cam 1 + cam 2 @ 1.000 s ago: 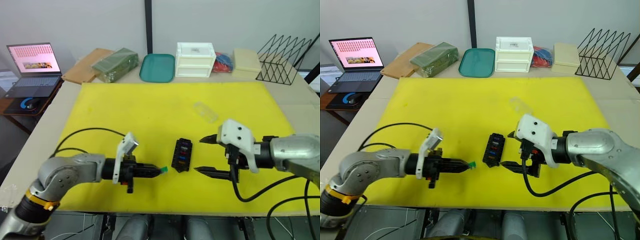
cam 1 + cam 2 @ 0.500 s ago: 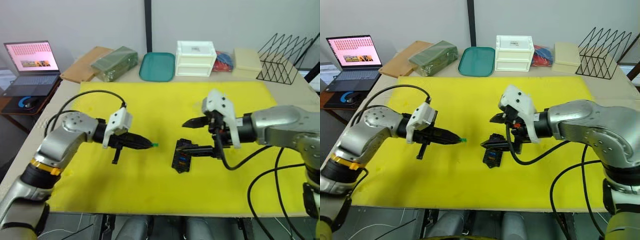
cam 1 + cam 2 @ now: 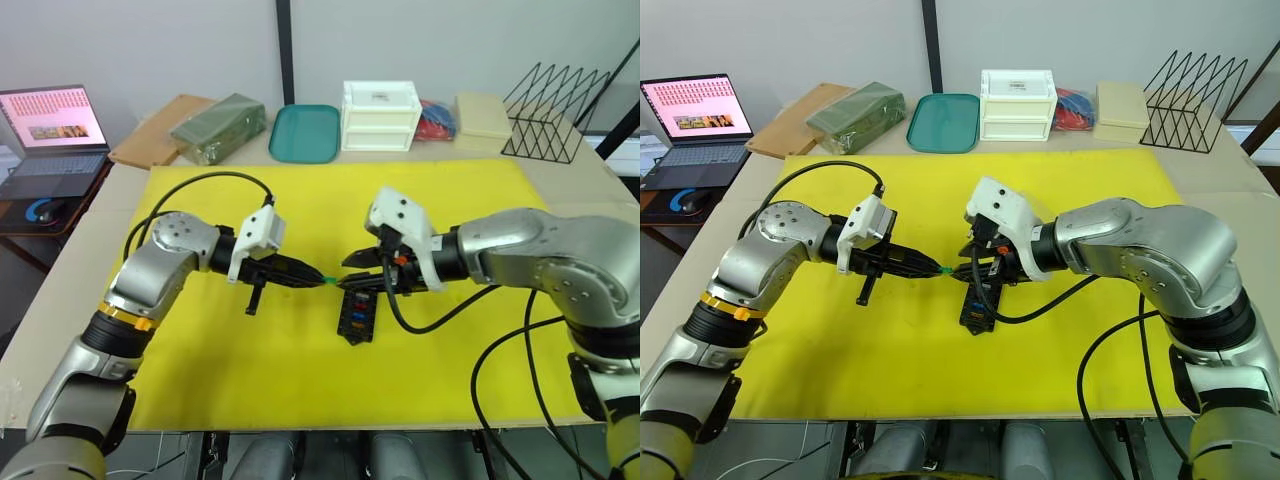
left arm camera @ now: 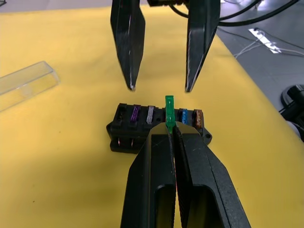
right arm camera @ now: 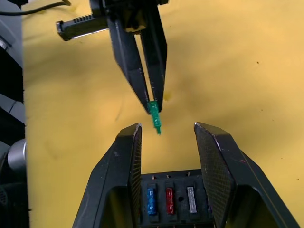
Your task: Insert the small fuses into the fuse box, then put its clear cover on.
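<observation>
1. Left eye view: the fuse box [image 3: 358, 312] lies on the yellow mat [image 3: 470, 200], near the middle. The left gripper [image 3: 318, 279] reaches in from the left with its fingers pressed together on the green fuse [image 3: 325, 279], held just above the box's far end. The right gripper [image 3: 348, 271] comes in from the right with its fingers spread apart and nothing between them, its tips either side of the green fuse.

2. Right eye view: the same meeting of the two grippers over the far end of the box. Beyond the mat stand a white drawer unit [image 3: 1018, 91], a teal tray [image 3: 944, 108], a wire rack [image 3: 1196, 88] at far right and a laptop [image 3: 698, 112] at far left.

3. Left wrist view: the two fingers are closed tight on the lower part of the green fuse, which stands upright from their tips. Just beyond it sits the box with purple [image 4: 135, 112], grey [image 4: 151, 114], blue [image 4: 184, 116] and brown-red [image 4: 198, 117] fuses seated in one row. The right gripper's open fingers point down above the box. The clear cover [image 4: 26, 84] lies on the mat, well apart from the box.

4. Right wrist view: the part-open fingers frame the box end, where blue, red [image 5: 169, 200] and grey fuses sit in their slots. The green fuse hangs from the left gripper's tips, above the mat, just beyond the box.
</observation>
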{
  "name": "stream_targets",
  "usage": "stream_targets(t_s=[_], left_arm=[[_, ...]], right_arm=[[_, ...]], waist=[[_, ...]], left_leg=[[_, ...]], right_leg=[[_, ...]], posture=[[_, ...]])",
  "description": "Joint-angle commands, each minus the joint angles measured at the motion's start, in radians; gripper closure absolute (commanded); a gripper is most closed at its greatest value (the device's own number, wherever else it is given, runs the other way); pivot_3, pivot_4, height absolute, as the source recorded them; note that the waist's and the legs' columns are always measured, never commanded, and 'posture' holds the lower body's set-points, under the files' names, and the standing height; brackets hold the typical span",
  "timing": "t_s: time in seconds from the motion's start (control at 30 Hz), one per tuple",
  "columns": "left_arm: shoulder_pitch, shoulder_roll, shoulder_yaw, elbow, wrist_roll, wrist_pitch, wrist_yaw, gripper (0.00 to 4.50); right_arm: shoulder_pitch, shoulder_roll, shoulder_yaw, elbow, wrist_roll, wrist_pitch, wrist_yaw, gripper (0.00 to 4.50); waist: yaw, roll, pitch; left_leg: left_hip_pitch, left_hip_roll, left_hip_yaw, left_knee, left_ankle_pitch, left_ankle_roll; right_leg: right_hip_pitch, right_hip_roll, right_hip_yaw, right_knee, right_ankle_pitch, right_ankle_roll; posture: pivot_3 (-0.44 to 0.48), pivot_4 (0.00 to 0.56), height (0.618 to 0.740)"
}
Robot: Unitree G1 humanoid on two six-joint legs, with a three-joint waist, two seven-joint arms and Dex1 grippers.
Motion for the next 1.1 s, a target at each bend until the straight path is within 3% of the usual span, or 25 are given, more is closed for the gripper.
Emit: stream_targets(t_s=[0.03,0.43,0.53,1.1], left_arm=[[-0.009,-0.01,0.025,-0.03,0.0,0.003,0.011,4.5],[-0.008,-0.016,0.023,-0.026,0.014,-0.002,0.019,4.5],[-0.009,-0.022,0.021,-0.021,0.022,-0.005,0.02,4.5],[-0.001,-0.037,0.026,-0.01,0.047,-0.02,0.029,4.5]], right_arm=[[-0.037,0.01,-0.003,-0.005,-0.023,-0.002,0.005,2.69],[-0.032,0.025,0.002,-0.012,-0.037,0.014,0.021,2.69],[-0.031,0.022,0.006,-0.014,-0.043,0.014,0.025,3.21],[-0.017,0.02,0.022,-0.027,-0.084,0.003,0.048,3.21]], waist=[[0.001,0.0,0.0],[0.0,0.0,0.0],[0.0,0.0,0.0],[0.0,0.0,0.0]], left_leg=[[0.0,0.0,0.0,0.0,0.0,0.0],[0.0,0.0,0.0,0.0,0.0,0.0],[0.0,0.0,0.0,0.0,0.0,0.0],[0.0,0.0,0.0,0.0,0.0,0.0]], right_leg=[[0.0,0.0,0.0,0.0,0.0,0.0],[0.0,0.0,0.0,0.0,0.0,0.0],[0.0,0.0,0.0,0.0,0.0,0.0],[0.0,0.0,0.0,0.0,0.0,0.0]], posture=[[0.0,0.15,0.74],[0.0,0.15,0.74],[0.0,0.15,0.74],[0.0,0.15,0.74]])
